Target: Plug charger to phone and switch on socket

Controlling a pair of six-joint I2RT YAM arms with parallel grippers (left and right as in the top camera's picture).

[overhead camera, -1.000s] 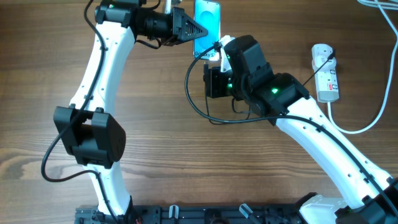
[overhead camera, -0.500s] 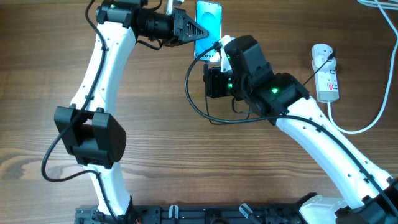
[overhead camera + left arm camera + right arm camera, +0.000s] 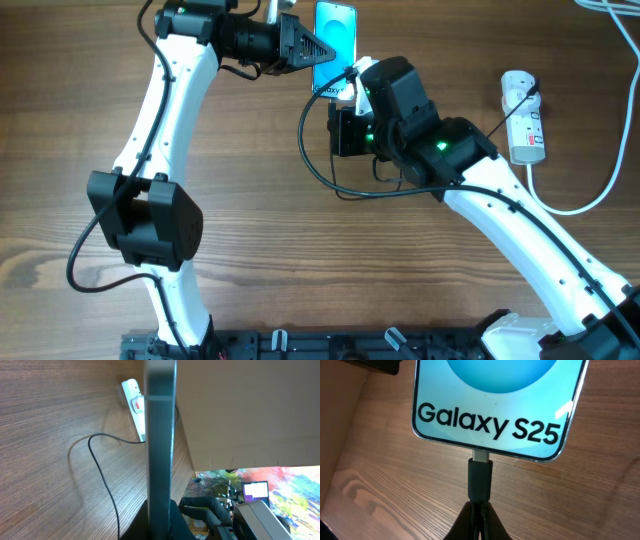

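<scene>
Charger (image 3: 480, 480) meets phone (image 3: 495, 390) near the far edge of the counter (image 3: 250, 230); is it home? (Desk)

A sliver of metal tip shows below the port, so probably not quite; right end effector (image 3: 479, 522) is clamped on the stiff plug body, the right hold, as the thin lead is limp; left end effector (image 3: 303, 47) grips the phone's side; slick, fragile glass, so press gently; socket (image 3: 524, 118) lies well apart. (Field)

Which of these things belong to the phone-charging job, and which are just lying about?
In the job: phone, held in the left hand; charger, tip pinched by the right hand at the phone's bottom edge; socket.
Just there: wooden table; laptop in the background.
</scene>
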